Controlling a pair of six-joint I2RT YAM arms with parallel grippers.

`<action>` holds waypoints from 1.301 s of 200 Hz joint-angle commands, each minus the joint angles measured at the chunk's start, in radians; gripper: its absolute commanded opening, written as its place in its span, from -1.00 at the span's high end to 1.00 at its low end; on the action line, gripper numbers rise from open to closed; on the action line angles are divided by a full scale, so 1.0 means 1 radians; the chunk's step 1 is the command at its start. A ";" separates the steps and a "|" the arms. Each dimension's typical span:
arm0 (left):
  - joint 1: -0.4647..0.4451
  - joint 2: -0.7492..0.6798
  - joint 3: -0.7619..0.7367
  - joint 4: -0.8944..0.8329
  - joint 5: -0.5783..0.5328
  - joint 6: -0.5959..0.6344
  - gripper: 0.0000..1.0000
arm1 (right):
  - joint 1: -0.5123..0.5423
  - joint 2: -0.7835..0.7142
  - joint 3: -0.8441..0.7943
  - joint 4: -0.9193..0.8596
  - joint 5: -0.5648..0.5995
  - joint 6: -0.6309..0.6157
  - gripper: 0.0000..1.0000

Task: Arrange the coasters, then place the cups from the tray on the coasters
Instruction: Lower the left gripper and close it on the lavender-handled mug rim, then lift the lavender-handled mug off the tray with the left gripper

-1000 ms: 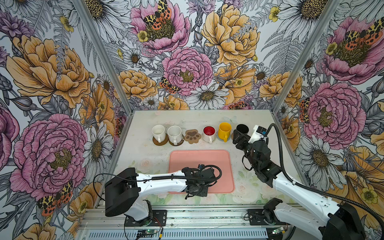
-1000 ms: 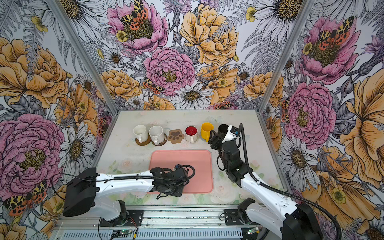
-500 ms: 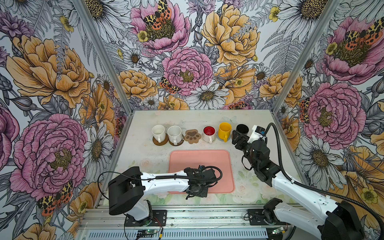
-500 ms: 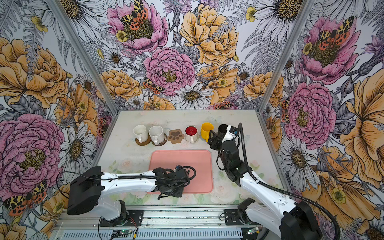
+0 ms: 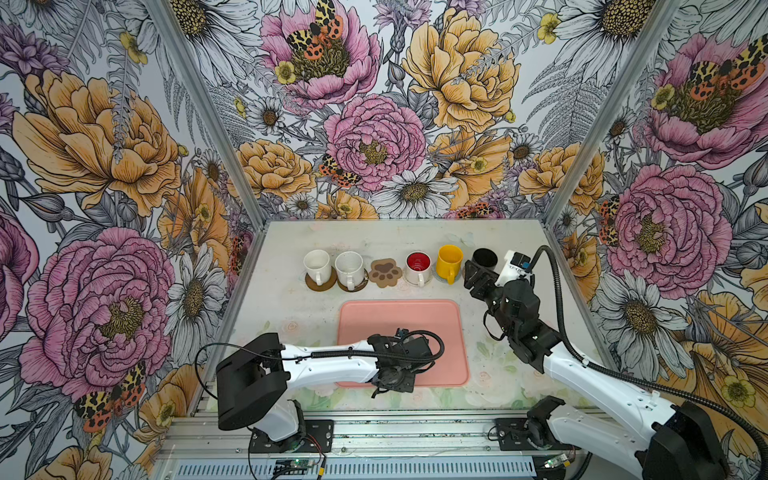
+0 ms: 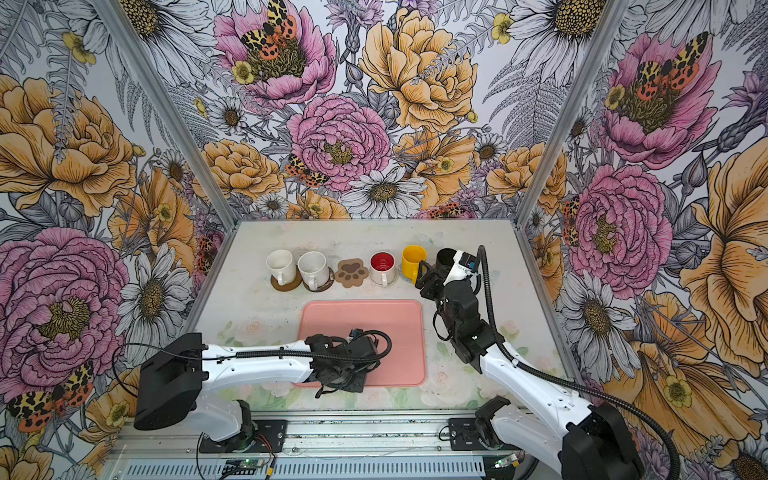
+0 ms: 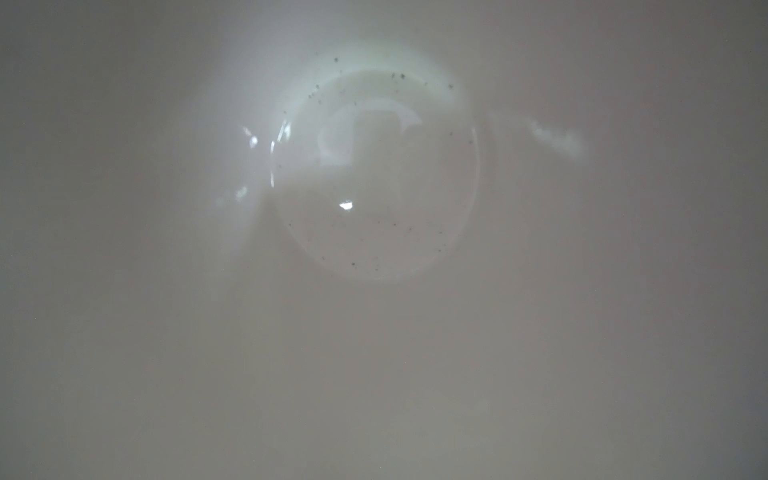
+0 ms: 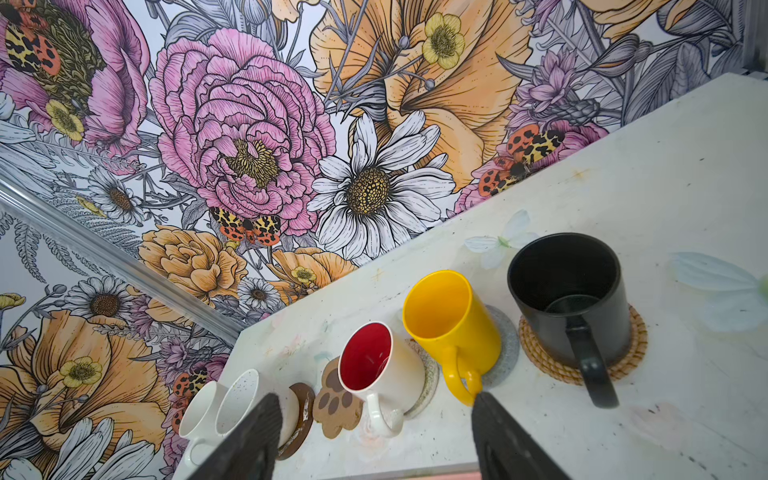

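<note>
In both top views five cups stand in a row across the far half of the worktop. From the left edge come the white cup on a brown coaster and the speckled cup on the other brown coaster. Next is the paw coaster, which is bare, then the red-lined cup, the yellow cup and the black cup. The tray lies mid-worktop, between the row and the near edge.

The left gripper hangs low over the tray's near half and hides whatever is beneath it from above. Only the left wrist view shows what is there: the glossy white inside of a cup fills the frame, its round bottom dotted with dark specks. That view shows neither the cup's outer colour nor the fingers. The fingers are nearly closed. Whether they pinch the cup's wall cannot be told.

The right gripper hovers just on the near side of the yellow and black cups. From above it covers the mat under the black cup. The right wrist view shows it as the rattan coaster. That view also shows the blue coaster under the yellow cup and the clear coaster under the red-lined one. There the fingers are spread wide with nothing between them.
</note>
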 commanded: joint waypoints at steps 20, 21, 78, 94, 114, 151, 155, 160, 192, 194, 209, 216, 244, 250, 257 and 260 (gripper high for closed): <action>0.000 -0.019 0.019 -0.003 -0.073 0.022 1.00 | -0.011 0.011 0.011 -0.005 -0.012 0.007 -0.48; 0.001 -0.020 0.019 -0.003 -0.075 0.022 1.00 | -0.012 0.011 0.011 -0.005 -0.012 0.007 -0.48; -0.007 -0.085 0.016 -0.011 -0.143 0.025 1.00 | -0.014 0.020 0.016 -0.005 -0.018 0.009 -0.47; -0.007 -0.097 0.017 -0.011 -0.154 0.027 1.00 | -0.014 0.026 0.018 -0.006 -0.021 0.009 -0.47; -0.007 -0.104 0.017 -0.011 -0.159 0.029 1.00 | -0.016 0.032 0.022 -0.005 -0.030 0.011 -0.47; -0.010 -0.089 0.009 -0.009 -0.151 0.029 1.00 | -0.016 0.042 0.028 -0.006 -0.041 0.013 -0.47; -0.010 -0.085 0.009 -0.009 -0.149 0.030 1.00 | -0.017 0.042 0.028 -0.006 -0.042 0.013 -0.47; -0.012 -0.079 0.010 -0.008 -0.146 0.030 1.00 | -0.017 0.043 0.027 -0.006 -0.042 0.012 -0.47; -0.019 -0.041 0.016 -0.010 -0.141 0.029 1.00 | -0.017 0.045 0.030 -0.008 -0.045 0.012 -0.47; -0.019 -0.040 0.017 -0.010 -0.142 0.028 1.00 | -0.017 0.045 0.030 -0.008 -0.047 0.012 -0.47; -0.022 -0.032 0.018 -0.010 -0.150 0.022 1.00 | -0.017 0.046 0.031 -0.009 -0.048 0.012 -0.47; -0.021 -0.029 0.018 -0.009 -0.151 0.018 1.00 | -0.017 0.045 0.031 -0.009 -0.049 0.012 -0.47; -0.024 -0.021 0.019 -0.009 -0.157 0.016 1.00 | -0.018 0.048 0.032 -0.009 -0.051 0.014 -0.47; -0.024 -0.021 0.021 -0.010 -0.157 0.015 0.97 | -0.019 0.049 0.033 -0.010 -0.051 0.013 -0.47; -0.025 -0.018 0.021 -0.010 -0.159 0.015 0.92 | -0.018 0.049 0.034 -0.009 -0.052 0.014 -0.47; -0.024 -0.018 0.021 -0.010 -0.160 0.015 0.89 | -0.017 0.050 0.034 -0.010 -0.053 0.014 -0.47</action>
